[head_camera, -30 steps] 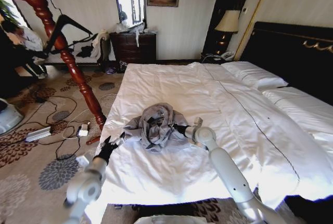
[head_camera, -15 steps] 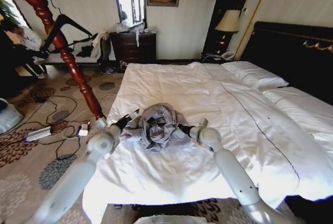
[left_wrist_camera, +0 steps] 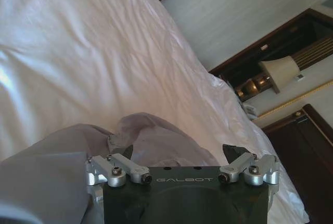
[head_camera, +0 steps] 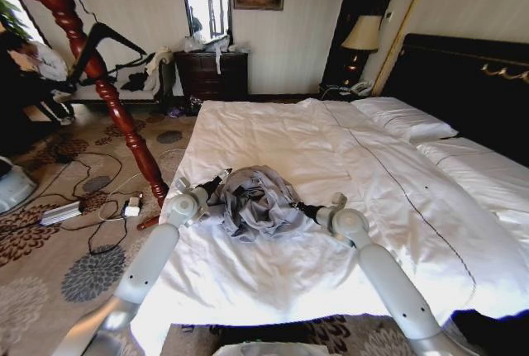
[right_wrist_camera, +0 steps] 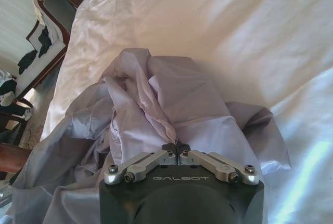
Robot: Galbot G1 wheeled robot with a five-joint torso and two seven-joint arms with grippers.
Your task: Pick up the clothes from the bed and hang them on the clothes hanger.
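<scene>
**Inspector:** Start nearest the robot. What was the state of the right claw (right_wrist_camera: 177,147)?

**Assessor:** It sat at the near-right edge of the clothes (head_camera: 254,199), on the side toward the headboard. In its wrist view the two fingertips met with a ridge of grey fabric clenched between them. I judged it to be grasping the clothes.

**Inspector:** And the left claw (left_wrist_camera: 177,154)?

**Assessor:** At the opposite edge of the clothes, the side toward the bed's outer edge and the red-brown coat stand (head_camera: 99,75). Its fingers stood wide apart, released, with grey cloth lying just ahead and beneath them. Nothing was held.

**Inspector:** Where were the clothes themselves?

**Assessor:** Bunched in a crumpled heap on the white duvet of the bed (head_camera: 372,207), resting on it, between the two claws.

**Inspector:** Beyond the clothes?

**Assessor:** The clothes hanger (head_camera: 103,42) hung on the coat stand, well apart from the clothes, past the bed's corner on the carpet side.

**Inspector:** Your finding on the step in hand?

**Assessor:** The pick-up, in my judgement only half secured: one side gripped, the other not. Hanging was not yet begun.

**Inspector:** What did the next move call for?

**Assessor:** The left claw needed to close on a firm fold, not a loose layer. A level lift by both arms would then be required, so the thin fabric does not slip or drag.
</scene>
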